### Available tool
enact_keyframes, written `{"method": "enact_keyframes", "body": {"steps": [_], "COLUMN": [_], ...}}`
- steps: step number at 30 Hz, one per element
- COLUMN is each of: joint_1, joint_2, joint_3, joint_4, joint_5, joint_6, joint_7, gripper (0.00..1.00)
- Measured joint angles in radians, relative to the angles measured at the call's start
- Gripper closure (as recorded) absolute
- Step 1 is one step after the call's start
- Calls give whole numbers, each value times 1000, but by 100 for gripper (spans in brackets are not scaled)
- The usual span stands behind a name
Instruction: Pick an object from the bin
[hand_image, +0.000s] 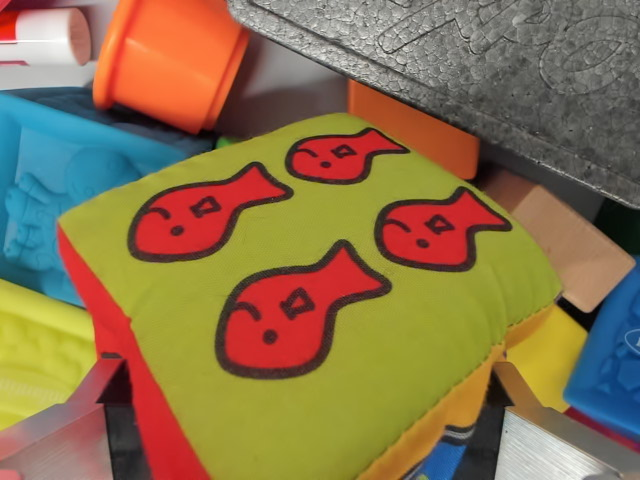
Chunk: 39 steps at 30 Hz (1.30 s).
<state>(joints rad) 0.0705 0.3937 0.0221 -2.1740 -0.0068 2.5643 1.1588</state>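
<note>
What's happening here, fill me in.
The robot's hand is low over a crowded bin, its two metal fingers on either side of a soft green cube printed with red fish. The fingers are closed on the cube's sides, so it is gripped. Around it lie an orange cup, a grey foam slab, a wooden block and blue moulds.
</note>
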Motion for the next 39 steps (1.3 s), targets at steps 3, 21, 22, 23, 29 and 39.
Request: {"method": "enact_keyframes", "body": {"steps": [3, 21, 22, 23, 29, 39], "joint_1": [0, 0, 0, 0, 0, 0], "joint_2": [-1, -67, -74, -79, -122, -190], "joint_3": [0, 0, 0, 0, 0, 0], "joint_4": [0, 0, 0, 0, 4, 22], "joint_5": [0, 0, 0, 0, 1, 2], "joint_6": [0, -65, -72, -76, -123, -208], "joint_7": [0, 0, 0, 0, -1, -1], "gripper": [100, 100, 100, 100, 100, 100]}}
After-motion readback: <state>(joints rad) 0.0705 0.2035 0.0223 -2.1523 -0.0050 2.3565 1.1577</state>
